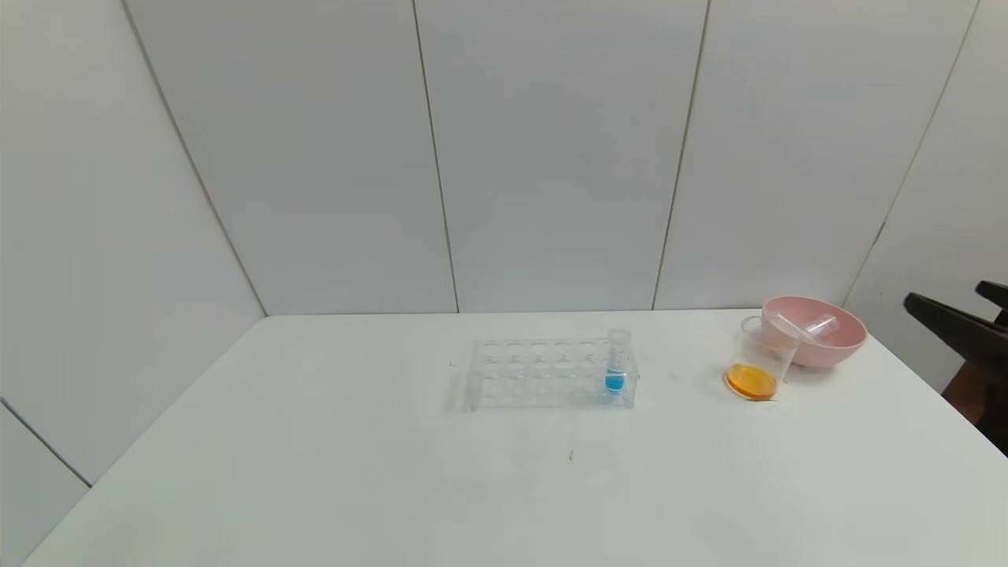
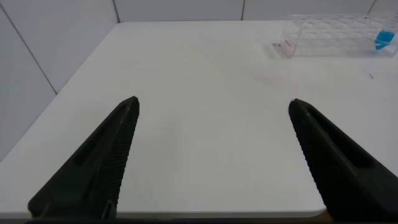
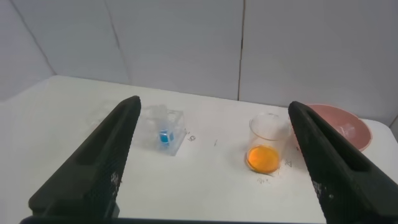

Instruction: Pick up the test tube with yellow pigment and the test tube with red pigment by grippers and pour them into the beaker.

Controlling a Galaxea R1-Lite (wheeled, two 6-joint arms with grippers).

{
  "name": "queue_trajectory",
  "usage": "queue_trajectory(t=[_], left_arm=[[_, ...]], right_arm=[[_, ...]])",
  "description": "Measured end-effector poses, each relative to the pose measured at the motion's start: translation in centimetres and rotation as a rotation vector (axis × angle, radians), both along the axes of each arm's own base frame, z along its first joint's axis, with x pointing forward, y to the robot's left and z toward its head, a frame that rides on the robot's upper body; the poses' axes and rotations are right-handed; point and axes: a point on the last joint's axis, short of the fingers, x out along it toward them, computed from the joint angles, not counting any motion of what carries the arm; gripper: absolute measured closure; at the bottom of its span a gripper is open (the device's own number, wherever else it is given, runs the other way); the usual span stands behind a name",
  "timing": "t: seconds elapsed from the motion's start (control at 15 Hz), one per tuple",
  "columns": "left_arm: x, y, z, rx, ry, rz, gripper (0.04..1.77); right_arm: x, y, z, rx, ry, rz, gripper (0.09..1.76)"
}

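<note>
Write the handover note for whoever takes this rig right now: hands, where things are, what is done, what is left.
Left hand: open, empty, low over the table's near left part.
Right hand: open, empty, pulled back off the table's right edge, facing the beaker.
Beaker: upright beside the pink bowl, orange liquid in its bottom.
Two empty test tubes lie in the bowl.
Rack: mid-table, holds only the blue-liquid tube.
Done: both pours, judging by the orange mix.
Left: apparently nothing; park the arms.
</note>
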Motion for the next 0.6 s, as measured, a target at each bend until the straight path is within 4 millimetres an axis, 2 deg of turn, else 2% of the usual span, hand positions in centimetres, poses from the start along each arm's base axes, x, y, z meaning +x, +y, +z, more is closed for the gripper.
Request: queue_trajectory(t=[0.27, 0.6], left_arm=[[0.0, 0.0, 0.0, 0.000, 0.000, 0.000, 0.09], [0.0, 0.0, 0.0, 0.000, 0.000, 0.000, 0.09]], right_arm=[[-7.6, -0.3, 1.2, 0.007, -0.082, -0.030, 0.15], [-16.1, -0.8, 2.4, 0.018, -0.223, -0.103, 0.15]])
